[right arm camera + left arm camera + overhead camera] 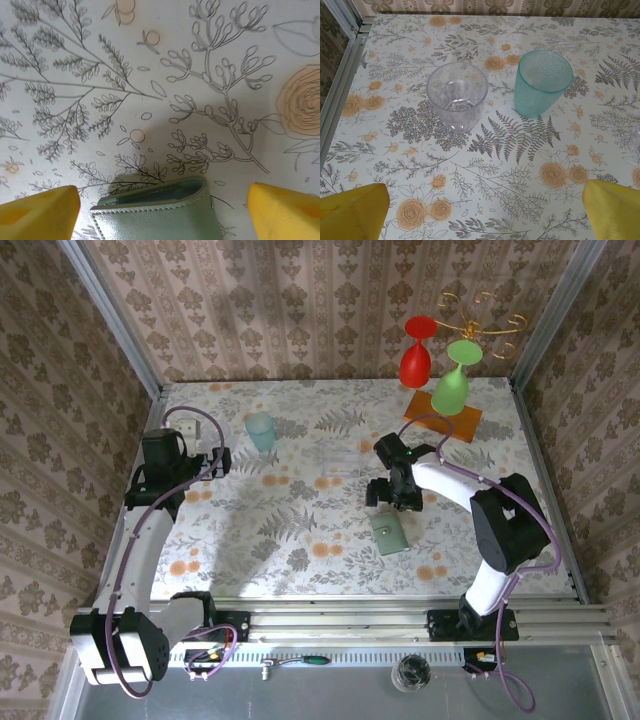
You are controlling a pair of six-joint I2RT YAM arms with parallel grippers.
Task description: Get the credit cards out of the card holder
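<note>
The card holder (160, 217) looks like soft grey-green leather, faintly glossy, with a stitched edge. The printed tablecloth (215, 60) is smooth and matt. At ten o'clock the clear tumbler (456, 95) is ribbed and shiny, and the teal cup (540, 82) beside it is dimpled, translucent plastic. At one o'clock the red goblet (416, 352) looks glossy.

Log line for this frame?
left gripper open, facing teal cup | right gripper open, straddling card holder | holder folded, flat on table
</note>
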